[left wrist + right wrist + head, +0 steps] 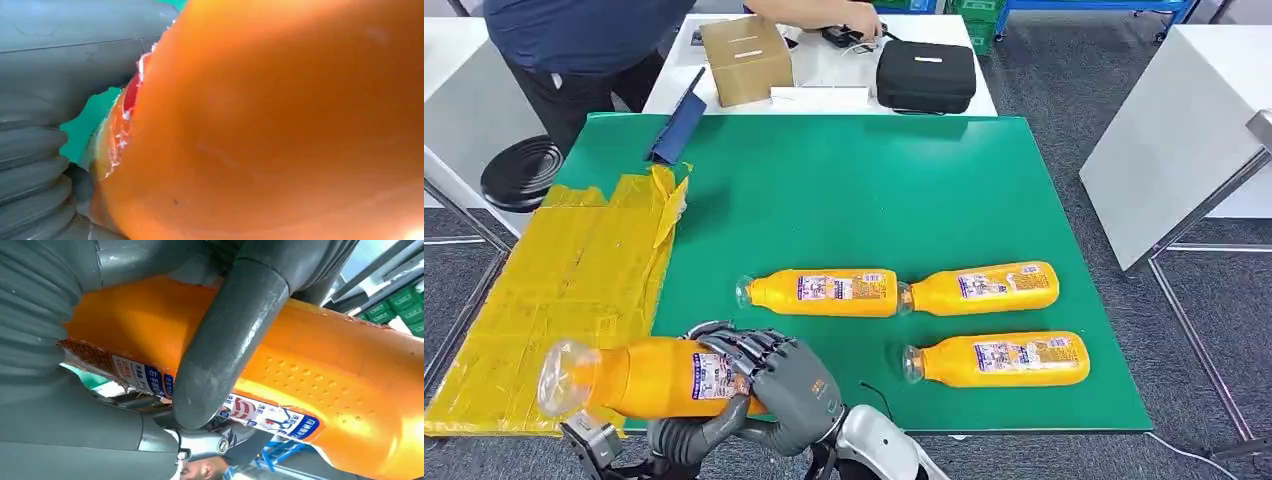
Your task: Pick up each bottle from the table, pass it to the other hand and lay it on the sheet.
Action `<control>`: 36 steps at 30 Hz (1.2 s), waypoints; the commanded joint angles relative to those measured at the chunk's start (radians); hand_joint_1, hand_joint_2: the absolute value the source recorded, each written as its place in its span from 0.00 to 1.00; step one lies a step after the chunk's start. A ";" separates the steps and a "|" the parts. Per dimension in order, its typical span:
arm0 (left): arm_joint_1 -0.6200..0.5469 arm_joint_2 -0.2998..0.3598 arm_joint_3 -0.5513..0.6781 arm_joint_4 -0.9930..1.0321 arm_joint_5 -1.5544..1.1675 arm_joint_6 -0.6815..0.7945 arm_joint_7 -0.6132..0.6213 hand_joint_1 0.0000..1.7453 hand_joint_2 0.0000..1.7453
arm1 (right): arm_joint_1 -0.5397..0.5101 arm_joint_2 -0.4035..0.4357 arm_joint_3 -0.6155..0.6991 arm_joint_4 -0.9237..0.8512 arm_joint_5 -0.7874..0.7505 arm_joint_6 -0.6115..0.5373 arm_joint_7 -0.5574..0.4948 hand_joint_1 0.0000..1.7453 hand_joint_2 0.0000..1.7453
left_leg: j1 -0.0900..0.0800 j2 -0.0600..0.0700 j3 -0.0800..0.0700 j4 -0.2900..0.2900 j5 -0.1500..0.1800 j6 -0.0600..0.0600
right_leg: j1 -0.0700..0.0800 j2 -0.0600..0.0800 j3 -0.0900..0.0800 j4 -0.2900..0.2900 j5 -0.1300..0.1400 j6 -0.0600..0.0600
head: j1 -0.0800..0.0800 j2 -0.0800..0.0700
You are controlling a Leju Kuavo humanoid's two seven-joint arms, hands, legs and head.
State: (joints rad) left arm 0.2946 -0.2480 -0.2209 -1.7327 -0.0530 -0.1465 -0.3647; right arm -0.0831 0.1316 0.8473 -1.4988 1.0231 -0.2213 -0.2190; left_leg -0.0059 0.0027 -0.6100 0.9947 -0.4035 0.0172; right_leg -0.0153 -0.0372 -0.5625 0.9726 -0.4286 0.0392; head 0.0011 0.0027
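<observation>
The orange plastic juice bottle with the clear cap hung sideways over the near left corner of the green mat-covered tabletop, cap end poking out above the near edge of the crinkled yellow plastic sheet, and the right hand had its dark fingers wrapped over the labelled middle of it. The left hand sat underneath, touching the bottle's belly, but whether it was truly gripping could not be told. By the look of it the bottle was full, so fairly heavy, stiff-walled and smooth; the slick label could have slipped, and a grasp round the straight middle seemed safer than the tapering neck. Three more orange bottles lay on their sides to the right, two end to end and one nearer. The left wrist view was a blur of orange, too close to read; the right wrist view showed the thumb pressed across the bottle, the remaining fingers hidden behind it. At the far edge a person leaned over.
</observation>
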 commanded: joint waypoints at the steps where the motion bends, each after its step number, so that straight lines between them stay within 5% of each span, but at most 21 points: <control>1: -0.042 -0.002 -0.002 0.038 -0.015 0.007 -0.006 1.00 1.00 | 0.010 -0.026 0.106 0.032 0.014 0.005 -0.028 1.00 1.00 | 0.001 -0.001 0.004 -0.001 -0.002 -0.002 | 0.001 0.002 0.006 -0.002 -0.002 -0.002 | 0.000 0.000; 13: -0.025 -0.018 0.027 0.004 -0.015 0.019 -0.024 1.00 1.00 | 0.027 -0.024 0.099 0.018 0.057 -0.025 0.005 1.00 1.00 | 0.001 -0.002 0.002 -0.001 -0.001 -0.001 | 0.001 0.000 0.004 -0.001 -0.001 -0.001 | 0.000 0.000; 14: -0.022 -0.022 0.036 -0.005 -0.019 0.026 -0.026 1.00 1.00 | 0.035 -0.027 0.095 0.007 0.103 -0.058 0.028 0.40 1.00 | 0.002 -0.002 0.004 0.000 -0.002 -0.002 | 0.001 0.001 0.005 -0.002 -0.002 -0.002 | 0.000 0.000; 15: -0.019 -0.026 0.048 -0.016 -0.031 0.036 -0.026 1.00 1.00 | 0.042 -0.028 0.091 -0.001 0.136 -0.072 0.047 0.00 1.00 | 0.002 -0.002 0.003 0.000 -0.001 -0.001 | 0.001 0.001 0.003 -0.001 -0.001 -0.001 | 0.000 0.000; 19: -0.064 -0.026 0.126 -0.039 -0.151 0.142 -0.026 1.00 1.00 | 0.075 -0.048 -0.007 -0.057 0.183 -0.131 0.148 0.00 1.00 | 0.002 -0.004 0.004 0.000 -0.001 -0.002 | 0.001 -0.001 0.004 -0.002 -0.002 -0.002 | 0.000 0.000; 20: -0.079 -0.026 0.159 -0.037 -0.190 0.174 -0.026 1.00 1.00 | 0.084 -0.050 -0.032 -0.074 0.165 -0.116 0.164 0.00 0.00 | 0.003 -0.005 0.005 0.000 -0.002 -0.002 | 0.002 -0.001 0.002 -0.001 -0.003 -0.002 | 0.000 0.000; 27: -0.097 -0.035 0.238 -0.030 -0.249 0.198 -0.040 1.00 1.00 | 0.132 -0.046 -0.032 -0.136 0.163 -0.090 0.196 0.00 0.00 | 0.001 -0.002 0.003 -0.001 -0.001 -0.001 | 0.001 0.000 -0.002 -0.002 -0.001 -0.002 | 0.000 0.000; 33: -0.212 -0.022 0.405 0.085 -0.793 0.660 -0.065 1.00 1.00 | 0.070 -0.124 -0.150 -0.180 0.070 -0.040 0.240 0.00 0.00 | 0.002 -0.002 0.003 -0.001 -0.001 -0.002 | 0.001 0.001 0.007 -0.002 -0.001 -0.002 | 0.000 0.000; 36: -0.290 0.023 0.434 0.228 -1.053 0.816 0.023 1.00 1.00 | -0.028 -0.152 -0.213 -0.090 -0.036 0.026 0.231 0.00 0.00 | 0.001 -0.001 0.003 -0.002 0.000 -0.001 | 0.000 0.002 0.007 -0.002 0.001 -0.001 | 0.000 0.000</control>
State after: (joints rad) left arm 0.1796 -0.2728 0.0383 -1.7712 -0.6478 0.3624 -0.4246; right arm -0.0045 0.0744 0.7770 -1.6423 1.1317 -0.2975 0.0145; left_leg -0.0057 0.0025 -0.6114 0.9947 -0.4030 0.0172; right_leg -0.0152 -0.0367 -0.5611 0.9728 -0.4276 0.0392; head 0.0011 0.0027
